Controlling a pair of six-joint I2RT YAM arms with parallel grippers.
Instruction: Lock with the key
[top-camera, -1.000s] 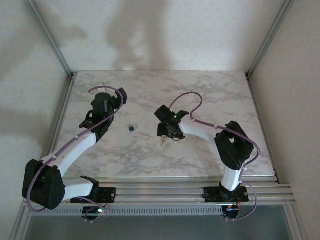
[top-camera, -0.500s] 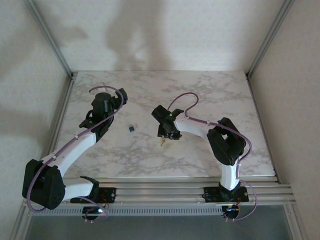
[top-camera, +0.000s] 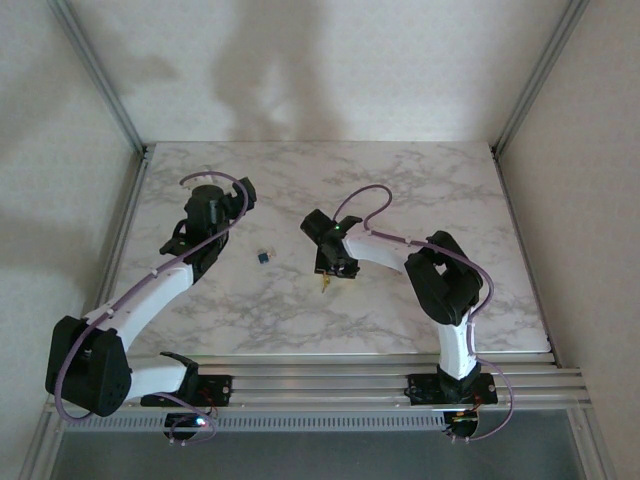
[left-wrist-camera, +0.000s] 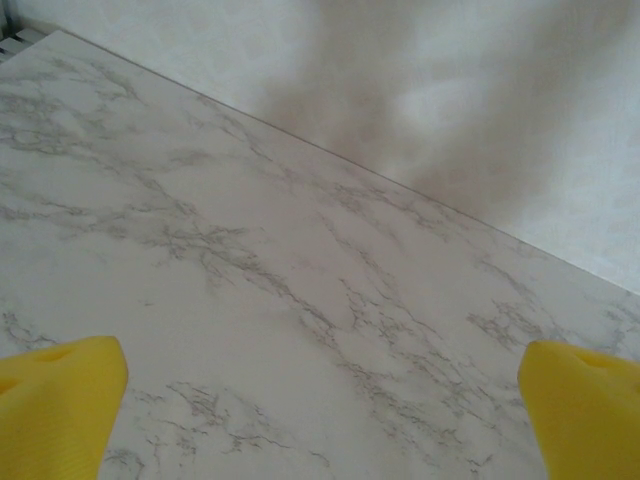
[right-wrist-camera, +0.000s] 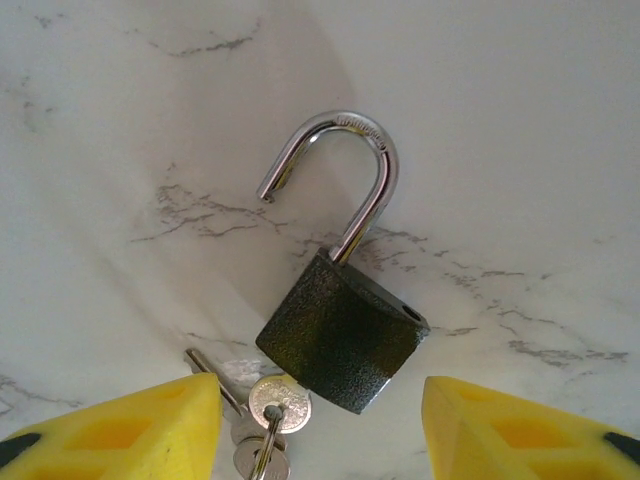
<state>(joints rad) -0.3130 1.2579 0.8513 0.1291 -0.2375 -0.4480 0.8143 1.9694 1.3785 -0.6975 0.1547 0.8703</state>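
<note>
Barely started: padlock (right-wrist-camera: 342, 345) lying flat mid-scene on table (right-wrist-camera: 520, 120), shackle swung open, keys (right-wrist-camera: 268, 425) touching its near end. Right gripper (right-wrist-camera: 320, 432) straddling it, jaws apart, clamped on nothing; left gripper (left-wrist-camera: 320, 400) spread wide, off left. Remaining: grasp, close shackle, turn key.

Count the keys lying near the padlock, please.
2: a round-headed key against the padlock's bottom edge, and a second key left of it, its blade pointing up-left. More may be hidden past the picture's lower edge.
</note>
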